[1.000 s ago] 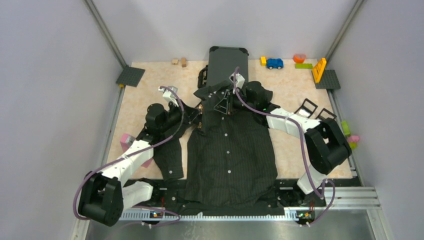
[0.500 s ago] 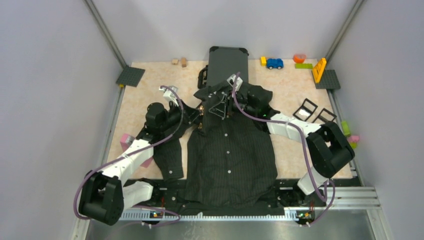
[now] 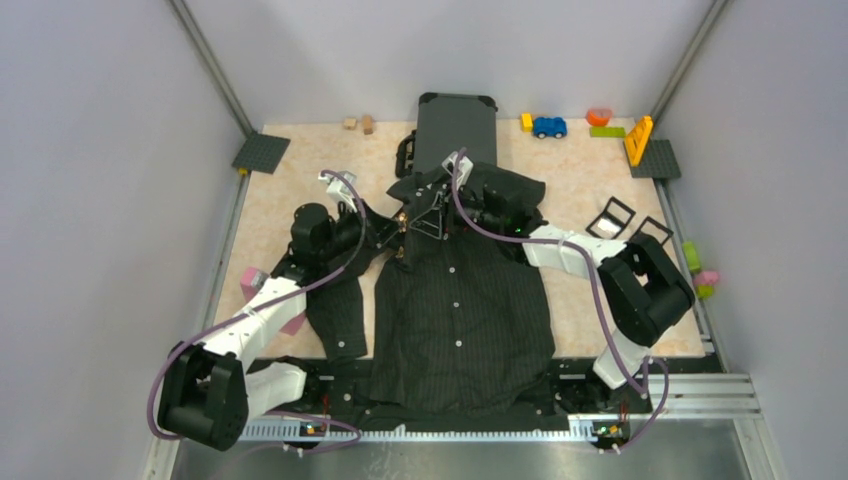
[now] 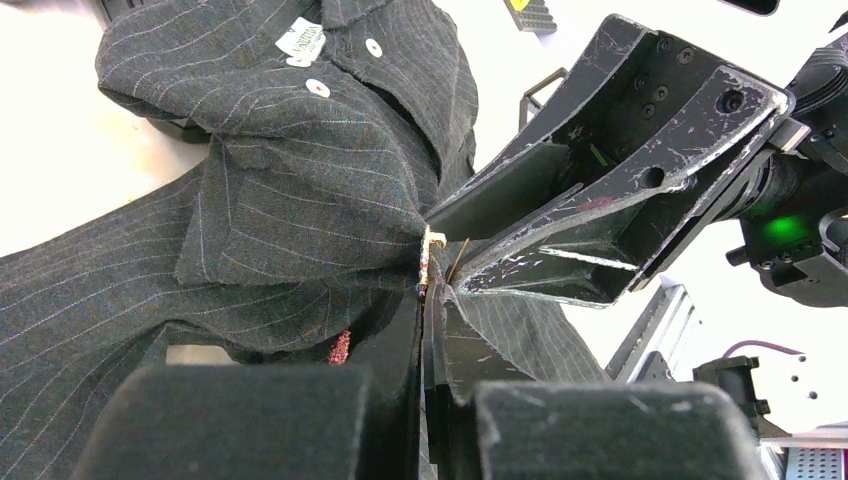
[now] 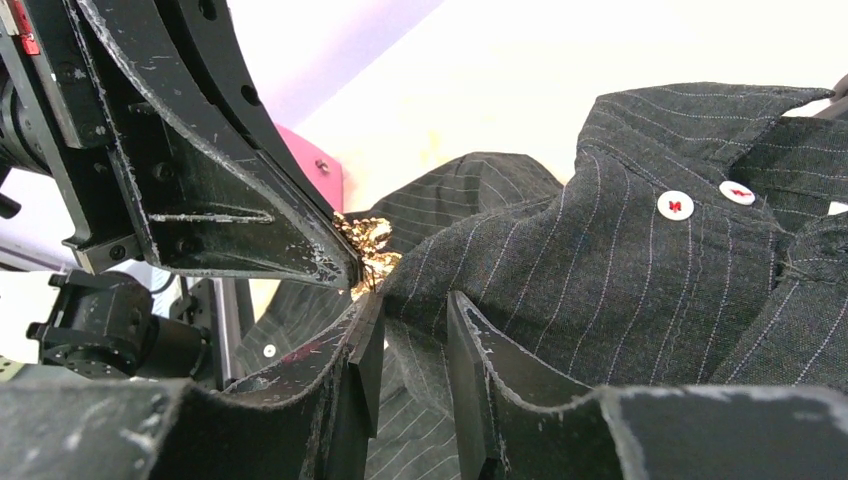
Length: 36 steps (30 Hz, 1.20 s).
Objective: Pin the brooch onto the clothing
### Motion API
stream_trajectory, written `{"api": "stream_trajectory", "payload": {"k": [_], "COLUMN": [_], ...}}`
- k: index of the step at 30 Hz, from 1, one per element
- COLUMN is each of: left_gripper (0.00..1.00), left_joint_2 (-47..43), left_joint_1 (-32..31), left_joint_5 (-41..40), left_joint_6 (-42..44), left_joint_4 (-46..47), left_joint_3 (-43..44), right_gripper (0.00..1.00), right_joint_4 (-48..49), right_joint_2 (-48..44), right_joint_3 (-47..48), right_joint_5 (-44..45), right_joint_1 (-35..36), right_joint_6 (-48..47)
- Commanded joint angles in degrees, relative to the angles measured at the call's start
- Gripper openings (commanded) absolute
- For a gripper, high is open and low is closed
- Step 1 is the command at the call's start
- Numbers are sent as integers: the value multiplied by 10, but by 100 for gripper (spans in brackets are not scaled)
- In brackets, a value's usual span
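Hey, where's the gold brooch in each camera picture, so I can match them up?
Top external: the brooch is a tiny gold speck at the left pincer's tip, beside the shirt's collar.
Left wrist: near centre, a gold sliver just above that pincer's shut tips.
Right wrist: centre-left, a gold cluster at the left pincer's tip.
Shared landmark: the black pinstriped shirt cloth bunched right beside it.

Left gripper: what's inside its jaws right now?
The left gripper is shut on the gold brooch, which pokes out at its tips against the shirt. How much of the brooch and its pin lies inside the closed jaws is hidden.
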Motion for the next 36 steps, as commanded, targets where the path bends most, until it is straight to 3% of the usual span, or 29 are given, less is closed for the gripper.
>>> {"api": "stream_trajectory", "payload": {"k": [1,10,18,25,36], "left_gripper": [0,0,0,0,0], "left_joint_2": [0,4,5,6,5], "left_joint_1": [2,2,3,12,18], "left_joint_5": [14,18,6,-8,-2], "left_joint_6": [-4,-4,-7,-16,-24], "left_joint_4": [17,12,-5,-22,-21], "left_joint_3": [26,31,41,44,45], "right_gripper": [31,19,21,21,21], "right_joint_4": [26,18,14,42,56], "right_joint_2": [6,12,12,-24,-18], "right_joint_3": [29,43,40,-3,-3], "right_joint_5": [-5,-6,1,62,33], "right_joint_1": [8,15,23,21,21], "right_joint_6": [-14,-15,-20,-15,-4]}}
